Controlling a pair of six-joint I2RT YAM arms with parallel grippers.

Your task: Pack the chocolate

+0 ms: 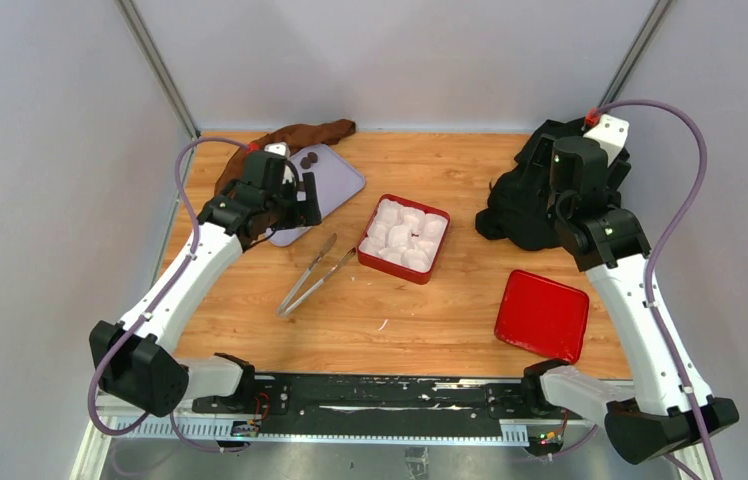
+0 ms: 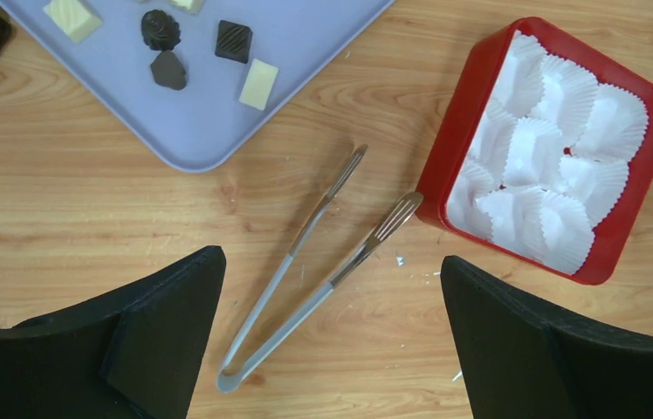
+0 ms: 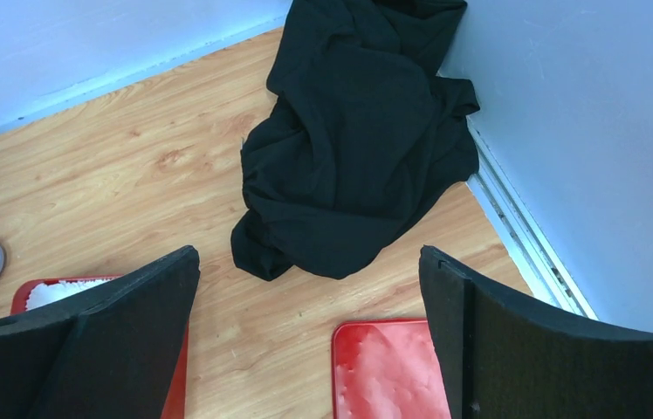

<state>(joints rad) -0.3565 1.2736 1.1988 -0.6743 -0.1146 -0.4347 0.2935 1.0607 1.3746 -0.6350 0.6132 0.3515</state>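
Several small chocolates (image 2: 168,70), dark brown and cream, lie on a lavender tray (image 2: 218,122) at the back left; two dark ones also show in the top view (image 1: 308,158). A red box (image 2: 456,135) lined with empty white paper cups (image 2: 559,148) stands mid-table (image 1: 439,250). Metal tongs (image 2: 264,301) (image 1: 310,273) lie on the wood between tray and box. My left gripper (image 2: 332,257) is open and empty, held above the tongs by the tray's near edge (image 1: 295,205). My right gripper (image 3: 310,253) is open and empty, raised at the back right (image 1: 560,190).
A red lid (image 1: 542,315) lies flat at the front right, also in the right wrist view (image 3: 384,367). A crumpled black cloth (image 3: 358,148) sits at the back right by the wall. A brown cloth (image 1: 300,135) lies behind the tray.
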